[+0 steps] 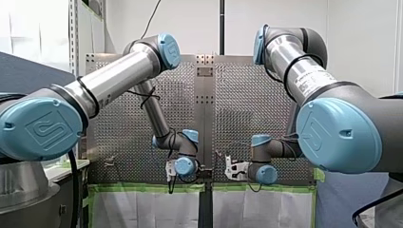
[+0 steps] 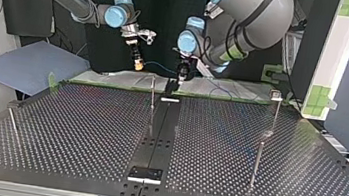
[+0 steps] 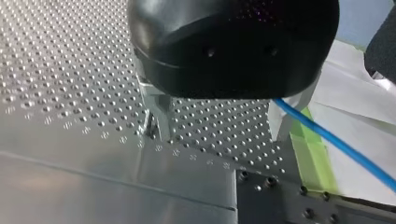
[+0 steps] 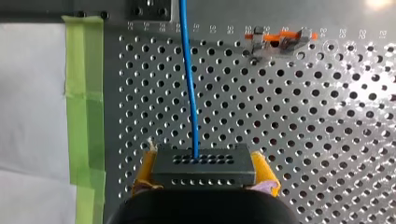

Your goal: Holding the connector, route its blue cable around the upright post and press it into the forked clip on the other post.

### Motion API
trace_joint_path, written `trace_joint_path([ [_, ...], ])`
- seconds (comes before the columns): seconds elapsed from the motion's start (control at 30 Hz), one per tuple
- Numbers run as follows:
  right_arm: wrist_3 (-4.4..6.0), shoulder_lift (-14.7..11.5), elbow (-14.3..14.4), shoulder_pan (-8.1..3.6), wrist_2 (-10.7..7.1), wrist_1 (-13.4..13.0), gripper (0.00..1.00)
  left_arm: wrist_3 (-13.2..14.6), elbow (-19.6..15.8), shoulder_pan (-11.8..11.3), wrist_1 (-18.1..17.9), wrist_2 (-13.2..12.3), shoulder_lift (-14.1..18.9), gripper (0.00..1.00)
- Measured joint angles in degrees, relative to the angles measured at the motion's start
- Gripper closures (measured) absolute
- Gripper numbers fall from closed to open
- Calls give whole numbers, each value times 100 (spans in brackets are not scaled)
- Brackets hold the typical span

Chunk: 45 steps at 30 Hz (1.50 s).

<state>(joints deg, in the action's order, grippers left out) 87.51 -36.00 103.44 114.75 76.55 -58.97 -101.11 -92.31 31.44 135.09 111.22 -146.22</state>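
Connector (image 4: 204, 164), clamped crosswise in my right gripper (image 4: 205, 171), sends its blue cable (image 4: 189, 84) straight ahead.

Perforated metal table (image 2: 83, 127) with a plain dark strip (image 2: 159, 131) down its middle. Green tape (image 4: 84, 93) runs along one edge, with white sheeting (image 4: 28, 116) right beside it. A blue-grey flat panel (image 2: 25, 64) sits off the top view's left.

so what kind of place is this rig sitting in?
Probably a robotics lab test cell: my left arm and my right arm, both UR5e, reach over a perforated table with thin upright posts, its edge marked with green tape. My right gripper holds a connector on a blue cable.
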Motion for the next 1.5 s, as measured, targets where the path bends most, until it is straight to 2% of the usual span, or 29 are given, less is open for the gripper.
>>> trace_joint_path([
  [0.1, 57, 0, -13, -7, -138, 18, 100, 123, -2, 30, -113, -2, -1, 0],
  [0.17, 66, 0, -17, -7, -190, 39, 100, 105, -1, 36, -94, -56, 0, 0],
  [0.3, 51, 0, -19, -8, -217, 87, 100, -67, -3, 39, -34, -222, -2, 0],
  [0.43, 43, 0, -22, -12, -224, 100, 100, -264, -4, 46, -72, -233, 1, 0],
  [0.63, 40, 0, -27, -37, -224, 103, 100, -381, -1, 38, -59, -11, 0, 0],
  [1.0, 44, 0, -56, -51, -228, 107, 100, -171, -3, 35, 41, 514, -2, 0],
  [1.2, 41, 0, -89, -45, -238, 191, 100, -75, -3, 41, 45, 818, -1, 0],
  [1.5, 40, 0, -93, -26, -243, 244, 100, -38, -2, 41, 52, 911, -3, 0],
])
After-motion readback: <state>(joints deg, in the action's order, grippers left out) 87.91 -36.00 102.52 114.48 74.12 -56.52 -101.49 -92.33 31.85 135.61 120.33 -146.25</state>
